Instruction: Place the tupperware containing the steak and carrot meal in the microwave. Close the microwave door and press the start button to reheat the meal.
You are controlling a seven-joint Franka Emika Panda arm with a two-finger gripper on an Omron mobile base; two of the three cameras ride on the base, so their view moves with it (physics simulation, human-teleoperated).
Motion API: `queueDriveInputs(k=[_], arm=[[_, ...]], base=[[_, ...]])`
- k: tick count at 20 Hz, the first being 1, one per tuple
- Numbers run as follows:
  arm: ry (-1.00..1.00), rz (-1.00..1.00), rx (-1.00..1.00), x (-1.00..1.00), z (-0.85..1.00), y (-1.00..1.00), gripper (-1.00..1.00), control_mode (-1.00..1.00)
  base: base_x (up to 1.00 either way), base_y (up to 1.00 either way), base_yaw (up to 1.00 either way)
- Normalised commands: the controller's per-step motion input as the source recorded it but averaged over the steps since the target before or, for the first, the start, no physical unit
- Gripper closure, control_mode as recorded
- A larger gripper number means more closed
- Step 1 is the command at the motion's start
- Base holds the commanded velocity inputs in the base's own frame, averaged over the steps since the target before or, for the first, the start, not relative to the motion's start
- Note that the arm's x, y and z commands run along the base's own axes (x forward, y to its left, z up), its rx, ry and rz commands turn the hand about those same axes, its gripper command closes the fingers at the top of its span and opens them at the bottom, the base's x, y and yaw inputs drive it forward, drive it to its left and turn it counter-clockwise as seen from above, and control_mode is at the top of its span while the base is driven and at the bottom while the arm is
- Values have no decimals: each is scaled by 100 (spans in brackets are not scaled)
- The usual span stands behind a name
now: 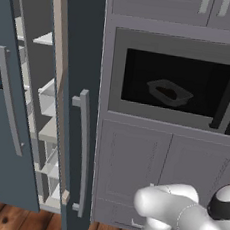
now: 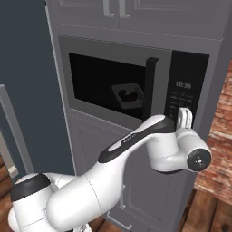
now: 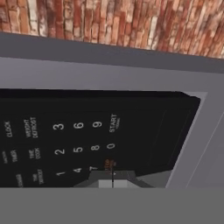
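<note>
Black glass of the microwave door (image 2: 108, 84) sits shut in the microwave (image 1: 173, 78), its dark handle (image 2: 151, 88) upright along the right edge. Behind the window the tupperware (image 2: 128, 96) rests at the cavity's middle, dark food shapes inside it. Right of the handle, the control panel (image 2: 182, 93) runs to the cabinet's right edge; the end effector (image 2: 184, 118), fingers pressed together and empty, is at its lower edge, seemingly touching the keypad at the orange key by the 7. Left, the blue-grey fridge door (image 1: 72, 107) stands open over the wood floor (image 1: 5, 218). A brick wall (image 2: 222, 122) bounds the right.
</note>
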Motion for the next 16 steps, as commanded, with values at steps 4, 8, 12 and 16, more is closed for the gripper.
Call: queueDriveInputs(k=[4, 8, 12, 16], arm=[[0, 0, 0, 23, -4, 0, 100, -100], [0, 0, 0, 21, -6, -1, 100, -100], [0, 0, 0, 17, -11, -6, 100, -100], [0, 0, 0, 13, -14, -10, 100, -100]], base=[[0, 0, 0], [0, 0, 0], [0, 0, 0], [0, 0, 0]])
